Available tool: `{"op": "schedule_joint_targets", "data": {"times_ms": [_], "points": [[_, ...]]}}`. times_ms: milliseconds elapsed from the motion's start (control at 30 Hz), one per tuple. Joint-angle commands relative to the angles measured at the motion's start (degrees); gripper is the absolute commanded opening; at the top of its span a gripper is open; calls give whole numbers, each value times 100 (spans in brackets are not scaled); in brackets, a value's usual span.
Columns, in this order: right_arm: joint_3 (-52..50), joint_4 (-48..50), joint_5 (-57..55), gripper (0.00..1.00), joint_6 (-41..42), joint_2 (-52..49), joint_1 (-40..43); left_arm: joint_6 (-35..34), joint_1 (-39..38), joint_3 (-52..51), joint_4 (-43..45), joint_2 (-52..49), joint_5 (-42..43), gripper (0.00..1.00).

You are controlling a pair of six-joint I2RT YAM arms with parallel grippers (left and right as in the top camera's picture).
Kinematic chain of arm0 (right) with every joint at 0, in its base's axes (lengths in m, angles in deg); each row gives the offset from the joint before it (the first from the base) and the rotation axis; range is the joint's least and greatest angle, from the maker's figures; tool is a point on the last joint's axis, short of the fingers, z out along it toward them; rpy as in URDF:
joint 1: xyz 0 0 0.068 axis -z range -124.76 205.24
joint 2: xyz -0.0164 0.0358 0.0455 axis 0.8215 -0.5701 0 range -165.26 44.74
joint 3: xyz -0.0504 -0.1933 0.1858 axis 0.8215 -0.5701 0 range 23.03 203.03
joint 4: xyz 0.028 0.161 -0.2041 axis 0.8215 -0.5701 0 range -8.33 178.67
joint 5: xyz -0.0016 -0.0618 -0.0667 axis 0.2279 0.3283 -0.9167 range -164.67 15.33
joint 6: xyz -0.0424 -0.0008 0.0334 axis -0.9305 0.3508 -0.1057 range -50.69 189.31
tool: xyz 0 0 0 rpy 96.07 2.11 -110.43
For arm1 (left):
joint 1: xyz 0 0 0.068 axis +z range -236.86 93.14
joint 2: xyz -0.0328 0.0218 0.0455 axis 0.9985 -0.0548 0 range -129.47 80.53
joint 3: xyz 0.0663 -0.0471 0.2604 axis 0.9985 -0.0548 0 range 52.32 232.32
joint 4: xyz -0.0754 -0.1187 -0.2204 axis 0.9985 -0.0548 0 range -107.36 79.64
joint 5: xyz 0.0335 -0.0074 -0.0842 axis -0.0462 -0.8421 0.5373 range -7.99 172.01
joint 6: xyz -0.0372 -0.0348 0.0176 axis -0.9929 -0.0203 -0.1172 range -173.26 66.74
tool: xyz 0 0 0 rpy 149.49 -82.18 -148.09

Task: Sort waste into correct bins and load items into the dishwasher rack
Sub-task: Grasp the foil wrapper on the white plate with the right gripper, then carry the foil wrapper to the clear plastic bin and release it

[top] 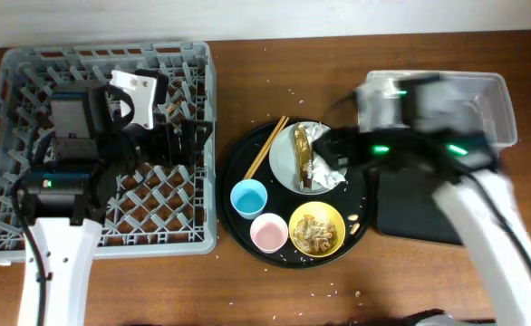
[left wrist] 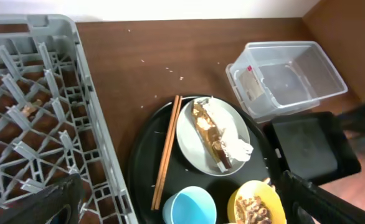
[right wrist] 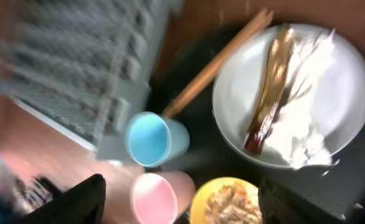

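The grey-green plate [top: 284, 158] on the round black tray holds a crumpled white napkin [top: 315, 167] and brownish wrapper. Chopsticks [top: 267, 145] lie at its left. The light blue cup [top: 248, 197], pink cup [top: 269, 234] and yellow bowl [top: 316, 229] of brown scraps stand in front. My left gripper [top: 179, 140] is open and empty over the grey rack [top: 30, 81], right part. My right gripper [top: 338, 149] is open and empty above the plate's right edge. The right wrist view shows the pink cup [right wrist: 154, 199] and bowl [right wrist: 226, 202] between the open fingers [right wrist: 189, 202].
The clear tub [top: 497, 109] stands at the back right, and the shallow black rectangular tray [top: 410, 213] lies in front of it. The round black tray [top: 238, 163] sits just right of the rack. Crumbs are scattered on the wooden table [top: 275, 81].
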Motion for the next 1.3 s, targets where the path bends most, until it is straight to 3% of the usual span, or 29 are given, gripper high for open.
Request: {"op": "schedule_joint_targets", "data": {"times_ms": [0,33,100,167,233,333,400,467,633,700,733,767,867,933,1000,1100,1133,1167,1233,1267], "points": [[-7,337,-1276,72,503,-1296,-752,26,13,101,-11,-42,175,99],[-7,844,-1338,61,789,-2085,-898,26,13,101,-11,-42,173,99],[-7,1504,-1436,61,1043,-2865,-876,26,13,101,-11,-42,175,99],[-7,1801,-2275,61,1611,-3493,-879,26,13,101,-11,-42,175,99],[-7,1930,-2006,60,1591,-3624,-839,26,13,101,-11,-42,175,99],[9,1915,-1554,41,1023,-3397,-846,26,13,101,-11,-42,175,99],[81,1886,-1753,53,516,-2599,-841,26,13,101,-11,-42,175,99],[79,1786,-2354,57,516,-2376,-844,26,13,101,-11,-42,175,99],[81,1812,-2699,57,608,-3541,-844,26,13,101,-11,-42,175,99],[109,1792,-2332,32,686,-3526,-844,26,13,101,-11,-42,175,99],[144,1661,-1832,7,695,-3473,-841,26,13,101,-9,-42,175,99],[212,1589,-1576,4,693,-3322,-844,26,13,101,-11,-42,175,99],[833,1080,-1552,4,693,-2253,-675,26,13,101,-11,-42,175,99],[1010,813,-2433,4,1425,-1504,-57,26,13,101,-11,-42,175,99],[981,516,-3042,4,2671,-1482,1067,26,15,101,-11,-42,175,99],[968,538,-3045,5,3842,-2103,1904,26,13,101,-11,-42,175,99],[968,778,-2695,24,3818,-2323,2194,26,15,101,-11,-42,175,99],[1003,1246,-1707,41,2870,-2288,2356,26,13,101,-11,-42,175,99],[1305,1209,-271,50,1639,-1880,2293,26,15,101,-11,-42,175,99],[1305,1029,-225,53,1353,-1703,2090,26,13,101,-11,-42,175,99]]}}
